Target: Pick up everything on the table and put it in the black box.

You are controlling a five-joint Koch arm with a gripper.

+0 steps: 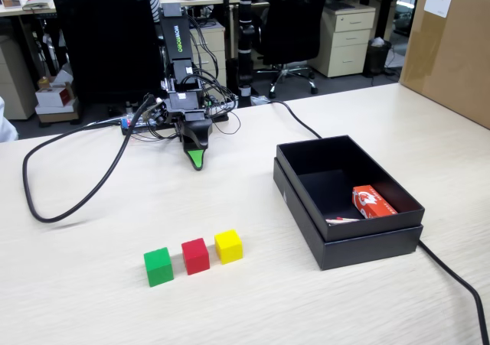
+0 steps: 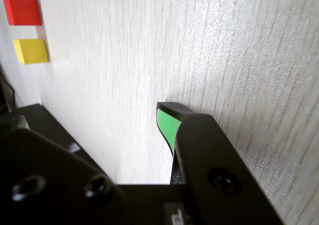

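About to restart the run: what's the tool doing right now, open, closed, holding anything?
Tool: holding nothing, tip down near the table; open, the two green-padded tips spread wide apart.

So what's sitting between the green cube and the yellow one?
The red cube sits between the green cube and the yellow cube, in the fixed view.

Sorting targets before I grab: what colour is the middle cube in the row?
Red: the middle cube sits between green and yellow ones, clearest in the fixed view.
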